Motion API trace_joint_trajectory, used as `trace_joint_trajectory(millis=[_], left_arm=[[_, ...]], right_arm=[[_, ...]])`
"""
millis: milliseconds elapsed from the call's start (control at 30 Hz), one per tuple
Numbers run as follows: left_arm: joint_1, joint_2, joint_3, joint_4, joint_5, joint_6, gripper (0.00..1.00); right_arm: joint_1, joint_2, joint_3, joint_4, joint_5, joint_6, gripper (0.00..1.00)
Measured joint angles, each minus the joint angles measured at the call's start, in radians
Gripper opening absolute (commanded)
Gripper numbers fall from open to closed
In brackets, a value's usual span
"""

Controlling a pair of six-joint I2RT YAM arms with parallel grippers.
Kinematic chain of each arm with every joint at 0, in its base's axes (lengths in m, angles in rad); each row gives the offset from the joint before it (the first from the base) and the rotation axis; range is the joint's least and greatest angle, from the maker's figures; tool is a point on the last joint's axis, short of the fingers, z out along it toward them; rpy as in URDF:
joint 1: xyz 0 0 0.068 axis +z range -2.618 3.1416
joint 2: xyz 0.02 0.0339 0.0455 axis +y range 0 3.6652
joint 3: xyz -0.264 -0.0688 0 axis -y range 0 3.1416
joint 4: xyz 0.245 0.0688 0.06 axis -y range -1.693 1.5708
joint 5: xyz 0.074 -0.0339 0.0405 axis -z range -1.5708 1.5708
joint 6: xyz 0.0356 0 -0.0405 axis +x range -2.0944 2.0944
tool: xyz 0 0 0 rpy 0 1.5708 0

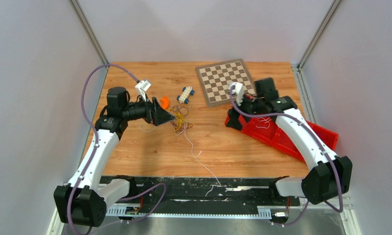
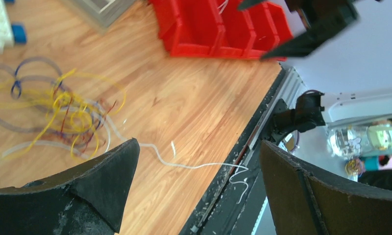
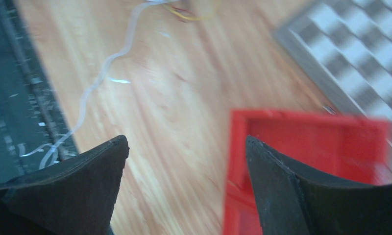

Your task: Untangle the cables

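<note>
Left of the red bin (image 1: 282, 141), the cables (image 1: 180, 122) lie tangled, partly hidden behind the left tool (image 1: 165, 116), its fingers apart. One white strand (image 1: 198, 157) runs diagonally toward the bench's (image 1: 145, 152) near edge. The right tool (image 3: 185, 139), blurred, is spread too.

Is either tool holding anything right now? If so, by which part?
Nothing is held. The left tool is open, with the cables lying on the table beside it. The right tool is open by the red bin, nothing between its fingers.
</note>
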Motion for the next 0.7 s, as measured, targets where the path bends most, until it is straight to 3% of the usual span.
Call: trace_joint_trajectory(millis=[233, 467, 600, 700], left_arm=[[0.135, -0.003, -0.098, 0.005, -0.011, -0.071, 0.99], [0.200, -0.003, -0.132, 0.012, -0.058, -0.088, 0.99], [0.227, -0.004, -0.140, 0.011, -0.075, -0.092, 0.97], [0.234, -0.004, -0.140, 0.011, -0.079, -0.092, 0.94]], right_arm=[[0.264, 0.375, 0.144, 0.155, 0.118, 0.159, 0.95], [0.357, 0.666, 0.354, 0.283, 0.200, 0.266, 0.92], [0.362, 0.774, 0.430, 0.334, 0.229, 0.304, 0.82], [0.362, 0.838, 0.463, 0.366, 0.256, 0.325, 0.67]])
